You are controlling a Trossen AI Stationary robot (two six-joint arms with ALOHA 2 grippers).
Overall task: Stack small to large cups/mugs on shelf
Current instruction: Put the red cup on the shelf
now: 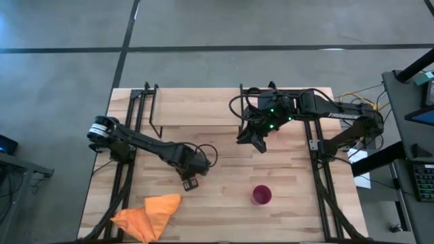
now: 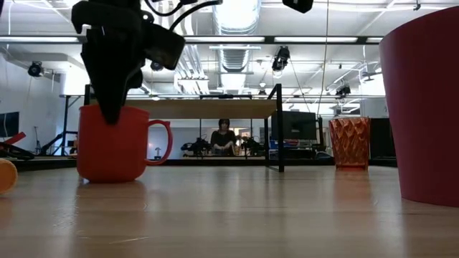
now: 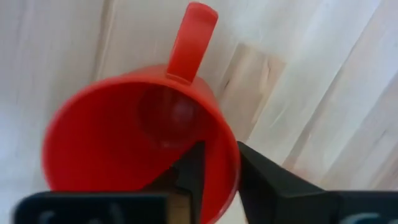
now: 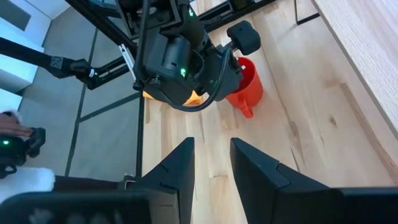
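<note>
The red mug (image 2: 115,147) stands upright on the table, handle (image 2: 163,142) to its side. My left gripper (image 2: 111,107) comes down onto its rim and is closing on its wall; the arm hides the mug in the high view. The orange patterned cup (image 2: 349,142) stands on the table farther off. The magenta tumbler (image 1: 262,195) stands near the front edge. The shelf (image 2: 186,107) stands on black legs at the far side. My right gripper (image 1: 256,141) is open and empty above the table's middle right. My left gripper (image 3: 217,152) has one finger (image 3: 193,171) inside the mug and one (image 3: 264,180) outside, with the rim wall (image 3: 222,134) between them, about a quarter turn round the rim from the handle (image 3: 193,37). The fingers point down from above. The mug stands upright with its base on the table.
An orange cloth (image 1: 146,213) lies crumpled at the front left. Black frame rails (image 1: 129,135) run along both sides of the table. Bare wood lies between the mug and the shelf. A person stands in the room far behind the table.
</note>
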